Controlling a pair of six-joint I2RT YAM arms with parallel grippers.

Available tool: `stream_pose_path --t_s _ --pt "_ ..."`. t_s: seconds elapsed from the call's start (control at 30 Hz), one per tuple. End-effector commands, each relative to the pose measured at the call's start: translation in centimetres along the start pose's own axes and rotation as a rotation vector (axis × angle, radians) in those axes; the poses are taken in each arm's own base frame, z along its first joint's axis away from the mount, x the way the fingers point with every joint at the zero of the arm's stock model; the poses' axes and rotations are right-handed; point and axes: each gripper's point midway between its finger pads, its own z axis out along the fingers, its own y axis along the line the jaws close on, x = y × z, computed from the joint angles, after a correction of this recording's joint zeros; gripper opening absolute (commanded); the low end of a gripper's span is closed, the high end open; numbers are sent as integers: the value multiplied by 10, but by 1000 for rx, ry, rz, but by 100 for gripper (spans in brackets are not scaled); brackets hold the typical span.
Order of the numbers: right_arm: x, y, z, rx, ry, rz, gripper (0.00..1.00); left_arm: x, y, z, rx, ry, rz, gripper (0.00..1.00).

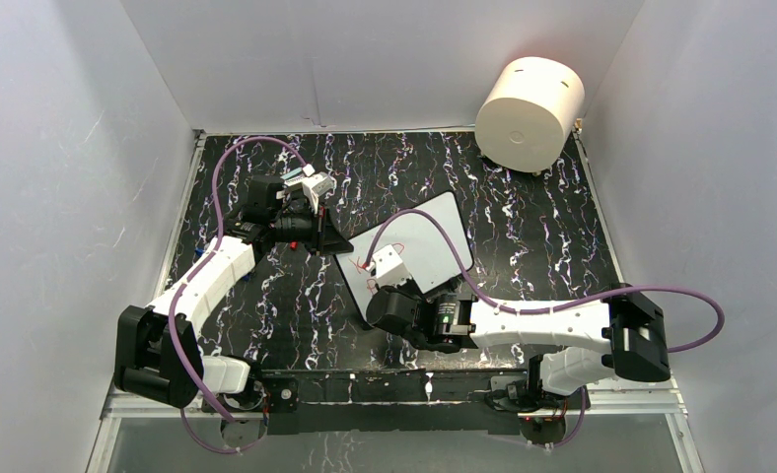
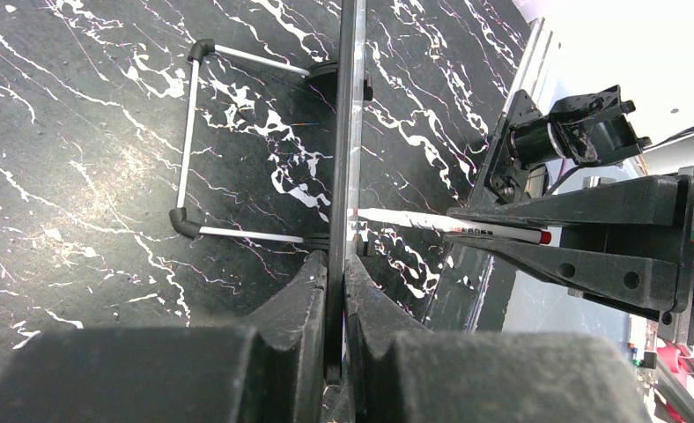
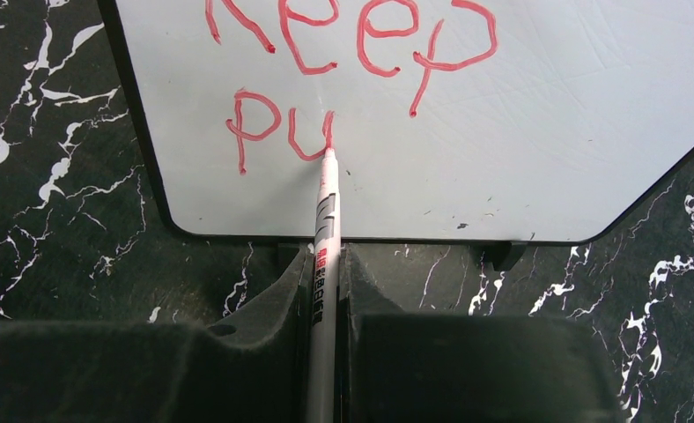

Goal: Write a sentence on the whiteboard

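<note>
Red sentence point(image 3: 352, 79) on whiteboard point(image 3: 555, 132), at marker point(image 3: 324, 256) tip between right fingers point(image 3: 260, 322)

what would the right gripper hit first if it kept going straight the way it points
The whiteboard, most likely: the marker in the right gripper touches its face with the tip.

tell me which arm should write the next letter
Right. The right gripper is shut on the marker, tip on the whiteboard where the sentence stops at "Pu"; the left gripper only clamps the board's edge.
</note>
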Motion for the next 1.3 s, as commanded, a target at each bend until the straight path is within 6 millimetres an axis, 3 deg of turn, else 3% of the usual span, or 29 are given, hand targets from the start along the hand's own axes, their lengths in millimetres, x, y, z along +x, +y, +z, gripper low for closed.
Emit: stream_pose_path --t_s 0.0,0.33,0.63,1.27 --pt "3 -5 -1 20 2 32 0 24 18 4 -83 78 -46 0" --pt "1 -13 -2 48 -10 35 0 24 19 4 -86 78 -47 0" --pt "-16 -10 -10 -11 -77 71 0 24 19 4 -88 77 -46 0" --pt "-20 -2 1 -17 -82 55 0 24 18 4 -84 77 -47 0"
